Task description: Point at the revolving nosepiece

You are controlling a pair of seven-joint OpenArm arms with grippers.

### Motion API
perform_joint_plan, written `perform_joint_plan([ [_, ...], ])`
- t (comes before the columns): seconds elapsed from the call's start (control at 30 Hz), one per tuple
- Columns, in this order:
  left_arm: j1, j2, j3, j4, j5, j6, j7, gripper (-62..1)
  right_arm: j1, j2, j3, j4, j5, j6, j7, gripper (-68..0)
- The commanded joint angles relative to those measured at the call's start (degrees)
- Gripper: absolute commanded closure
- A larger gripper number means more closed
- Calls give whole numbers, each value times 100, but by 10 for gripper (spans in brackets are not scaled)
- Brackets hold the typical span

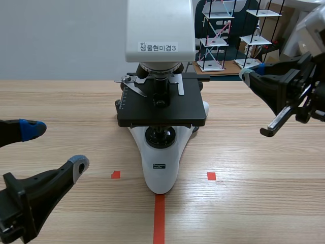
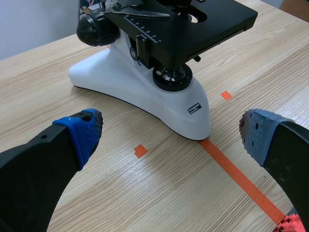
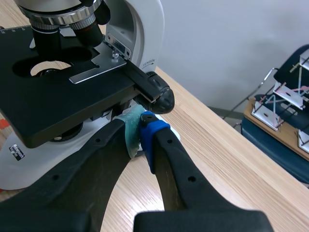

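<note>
1. Nosepiece (image 3: 58,17) sits just above the stage (image 3: 53,96).
2. Right end effector (image 3: 141,129), pressed together, seems close to the stage knob (image 3: 159,94); advancing low could bump it.
3. Left end effector (image 2: 172,131) hangs spread, well away.

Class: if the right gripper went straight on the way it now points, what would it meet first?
Probably the black knob beside the stage, just ahead of the right gripper; depth is unclear.

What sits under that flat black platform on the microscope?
Under the black stage, a round black ribbed part sits on the white base, likely the lamp or condenser. The stage covers its upper end and the base further back.
</note>
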Motion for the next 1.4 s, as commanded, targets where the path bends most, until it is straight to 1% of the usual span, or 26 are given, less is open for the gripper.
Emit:
perform_joint_plan([
  [0.0,11,15,-17,50,-52,-4,-81,-596,225,15,15,-66,81,107,243,0],
  [0.13,11,15,-17,50,-52,-4,-81,-596,658,13,-96,-444,72,409,387,0],
  [0.2,11,15,-17,50,-52,-4,-81,-596,852,13,-181,-634,-9,577,514,0],
  [0.3,11,15,-17,50,-52,-4,-81,-596,1123,-48,-348,-931,-122,634,675,1],
  [0.33,11,15,-17,50,-52,-4,-83,-596,1209,-105,-380,-1032,-210,684,715,0],
  [0.37,11,15,-17,50,-52,-4,-83,-596,1298,-177,-409,-1137,-306,789,748,0],
  [0.4,11,15,-17,50,-52,-4,-81,-596,1379,-251,-433,-1239,-389,822,769,0],
  [0.53,11,15,-17,50,-52,-4,-81,-596,1598,-501,-586,-1537,-734,822,1010,1],
  [0.73,11,15,-17,50,-52,-4,-81,-596,1644,-553,-789,-1567,-949,822,1499,0],
  [0.9,11,15,-17,50,-52,-4,-81,-596,1644,-553,-874,-1567,-951,822,1541,0],
  [1.37,11,15,-17,50,-52,-4,-81,-596,1641,-553,-874,-1567,-949,822,1539,0],
])
